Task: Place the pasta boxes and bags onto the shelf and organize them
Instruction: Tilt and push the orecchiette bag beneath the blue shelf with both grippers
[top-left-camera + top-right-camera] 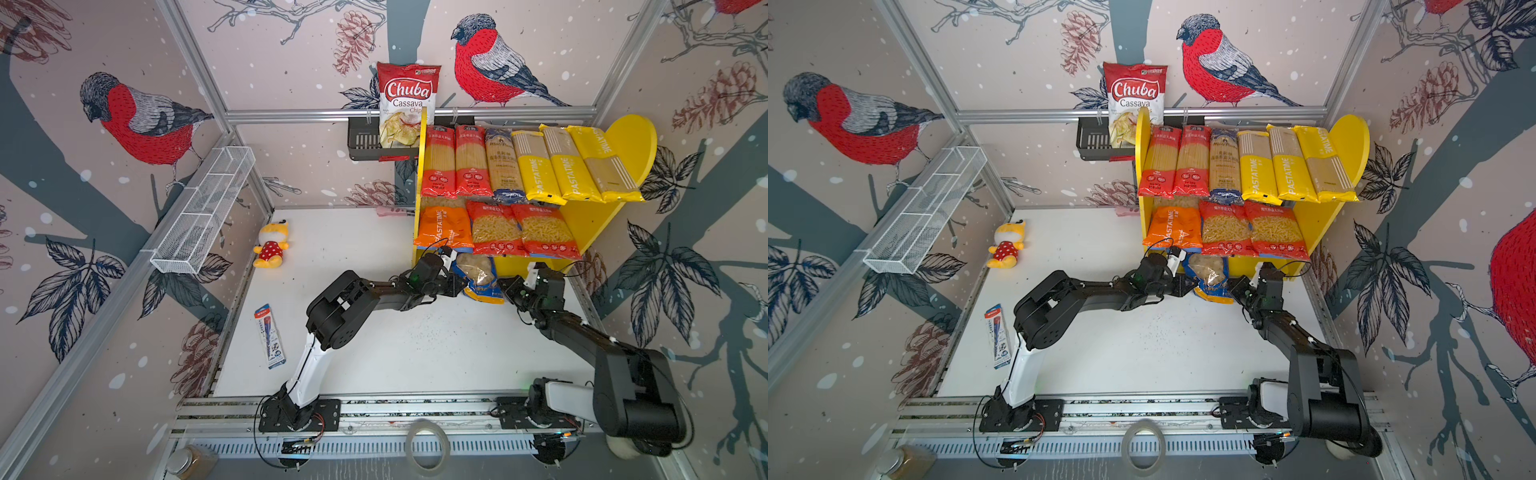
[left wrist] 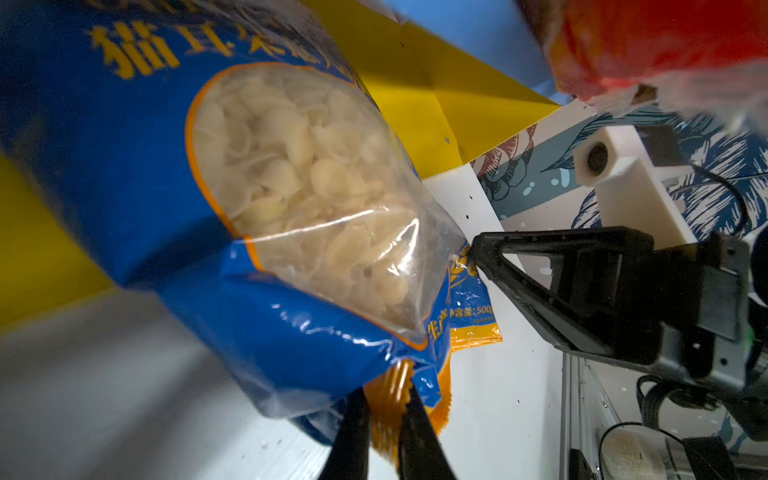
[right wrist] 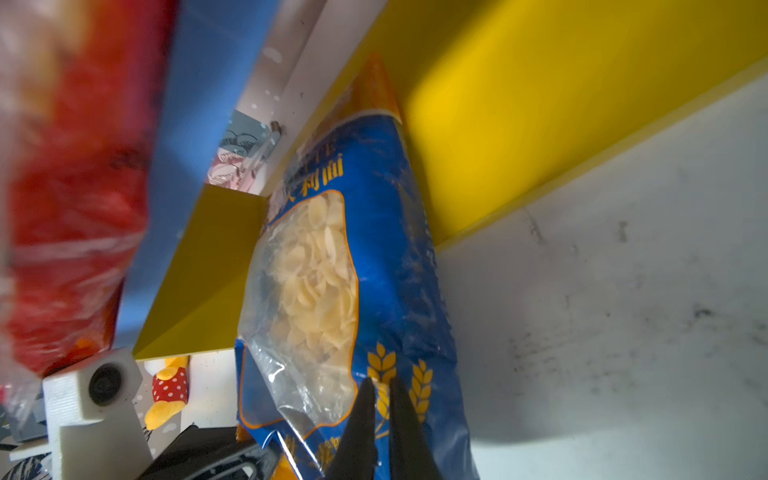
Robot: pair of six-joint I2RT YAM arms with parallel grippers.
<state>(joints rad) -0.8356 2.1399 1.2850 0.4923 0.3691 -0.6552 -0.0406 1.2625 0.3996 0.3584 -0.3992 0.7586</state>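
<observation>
The blue bag [image 1: 478, 276] [image 1: 1210, 276] of shell pasta sits between your two pincers, at the foot of the shelf [image 1: 590, 224]. Your left pincer [image 2: 384, 392] is around the bag's orange crimped seam, its jaws slightly open. Your right pincer [image 3: 381, 383] is pinching the opposite edge, right by the printed wheat ears. In the left wrist view you can see its tip touching the bag's side.

The bag's far end points away from both pincers, in under the shelf's blue lower board [image 3: 199, 83] and close to the yellow wall. You cannot tell whether the bag rests on the desk [image 1: 395, 340] or hangs clear of it.

Just beyond and above the pincers, three short bags [image 1: 494, 228] lie side by side on that lower board, one orange and two red. Higher up, six long packs [image 1: 532, 166] fill the top board. Well away on the left pincer's outer side, a plush toy [image 1: 272, 245] lies on the desk.
</observation>
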